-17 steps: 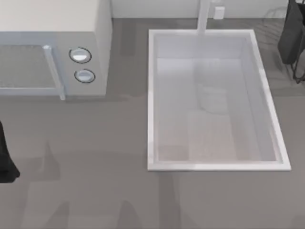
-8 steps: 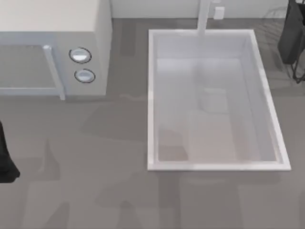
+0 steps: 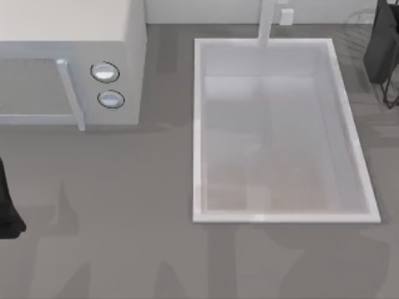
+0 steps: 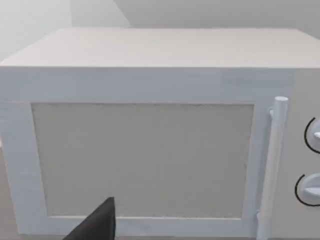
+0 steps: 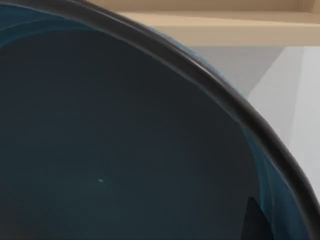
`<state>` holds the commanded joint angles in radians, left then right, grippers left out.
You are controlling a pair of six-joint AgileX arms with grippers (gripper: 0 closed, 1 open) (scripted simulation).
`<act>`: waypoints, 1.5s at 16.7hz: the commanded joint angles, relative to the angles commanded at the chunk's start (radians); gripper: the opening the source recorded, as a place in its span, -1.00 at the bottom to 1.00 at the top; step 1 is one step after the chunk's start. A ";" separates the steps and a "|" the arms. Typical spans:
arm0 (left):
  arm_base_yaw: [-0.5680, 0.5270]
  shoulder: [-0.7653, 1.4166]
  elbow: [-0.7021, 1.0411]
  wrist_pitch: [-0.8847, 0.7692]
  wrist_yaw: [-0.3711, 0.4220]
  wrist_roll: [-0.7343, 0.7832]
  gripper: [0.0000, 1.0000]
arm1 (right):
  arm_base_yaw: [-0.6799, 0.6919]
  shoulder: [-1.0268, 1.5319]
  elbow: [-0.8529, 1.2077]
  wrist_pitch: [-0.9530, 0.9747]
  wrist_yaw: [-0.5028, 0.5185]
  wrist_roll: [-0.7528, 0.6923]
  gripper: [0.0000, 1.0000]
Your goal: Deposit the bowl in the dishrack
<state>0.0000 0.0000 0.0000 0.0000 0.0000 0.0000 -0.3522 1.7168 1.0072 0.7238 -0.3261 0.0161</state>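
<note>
bowl: the dark teal bowl (image 5: 115,150) sat right up against the right wrist camera, its inner surface spread across the view and its dark rim curving down one side.
right gripper: a small dark finger tip (image 5: 255,220) stood against the inside of the bowl near its rim; whether the fingers were clamped on the bowl or apart could not be told.
right arm: from above, nothing of it could be made out for certain; the dark shapes at the far right edge looked like the rack.
dishrack: thin black wires and a dark grey slab (image 3: 381,47) stood at the far right edge of the top view, just beside the back right corner of the sink, only partly seen.
sink: the white rectangular basin (image 3: 198,124) lay right of centre on the grey counter (image 3: 124,205), with a pale tap (image 3: 267,22) at its back edge.
left arm: parked at the left edge of the top view, a dark piece (image 3: 6,208) low on the counter.
left gripper: one dark finger tip (image 4: 97,225) showed in the left wrist view, pointed toward the microwave door; open or closed could not be told.
microwave: the white microwave (image 3: 68,68) stood at the back left, door shut, bar handle (image 4: 275,165) and two round knobs (image 3: 107,84) on its front.
</note>
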 joint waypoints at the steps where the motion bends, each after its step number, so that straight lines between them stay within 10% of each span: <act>1: 0.000 0.000 0.000 0.000 0.000 0.000 1.00 | 0.017 0.033 -0.011 0.040 0.019 0.000 -1.00; 8: 0.000 0.000 0.000 0.000 0.000 0.000 1.00 | 0.045 0.080 -0.029 0.099 0.049 0.000 -1.00; 21: 0.000 0.000 0.000 0.000 0.000 0.000 1.00 | 0.045 0.080 -0.029 0.099 0.049 0.000 0.96; 25: 0.000 0.000 0.000 0.000 0.000 0.000 1.00 | 0.045 0.080 -0.029 0.099 0.049 0.000 1.00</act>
<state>0.0000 0.0000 0.0000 0.0000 0.0000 0.0000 -0.3068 1.7970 0.9786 0.8231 -0.2773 0.0162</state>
